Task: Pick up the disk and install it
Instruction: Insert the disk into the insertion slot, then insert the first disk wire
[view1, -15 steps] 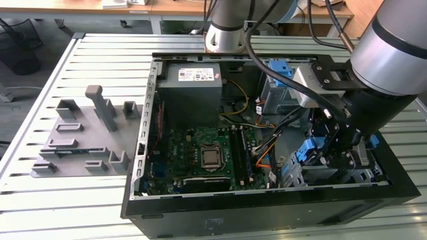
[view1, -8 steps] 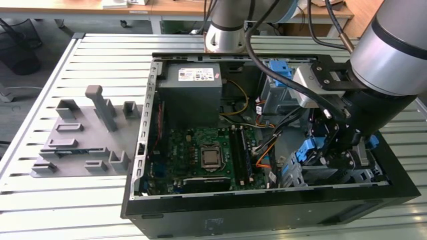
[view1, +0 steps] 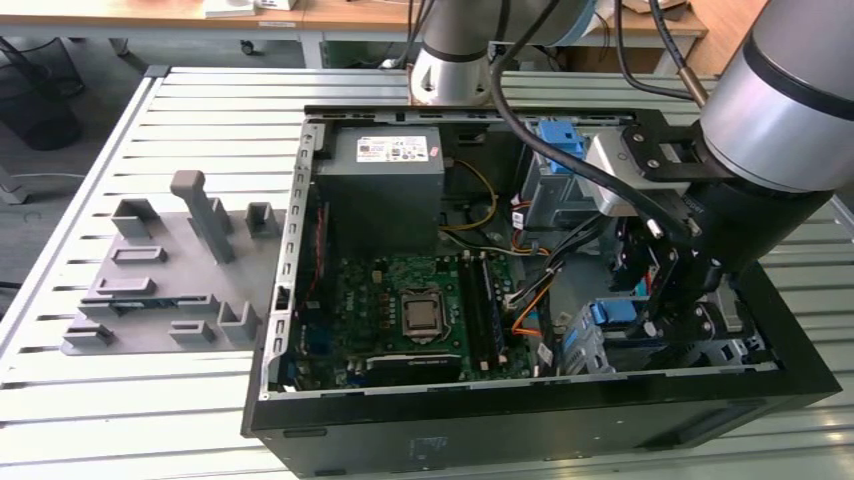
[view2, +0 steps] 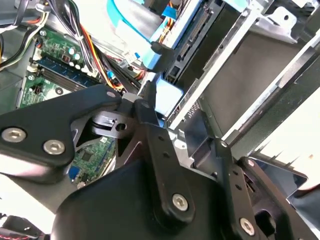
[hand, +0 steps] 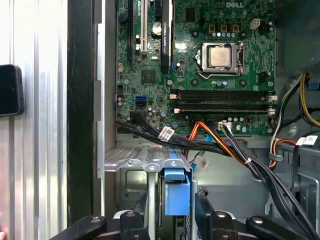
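An open black computer case (view1: 534, 425) lies on the slatted table. My gripper (view1: 657, 300) reaches down inside it at the exterior view's right, over the grey metal drive bay (hand: 135, 160). The disk shows mainly as the blue end of its carrier (hand: 177, 192), standing on edge in the bay's slot. In the first wrist view the gripper (hand: 177, 212) has one black finger (hand: 207, 217) on each side of that blue end, part open around it. The carrier (view1: 615, 312) sits just beside the fingers in the exterior view. The second wrist view shows the blue piece (view2: 167, 95) at the fingertips (view2: 145, 97) against a grey bay wall (view2: 250, 75). The disk's body is hidden.
The green motherboard (view1: 414, 300) fills the case floor, with the power supply (view1: 387, 160) behind it. Black and orange cables (hand: 225, 145) cross close to the bay. A blue latch (view1: 561, 140) tops the upper bay. A grey fixture plate (view1: 160, 280) lies outside the case.
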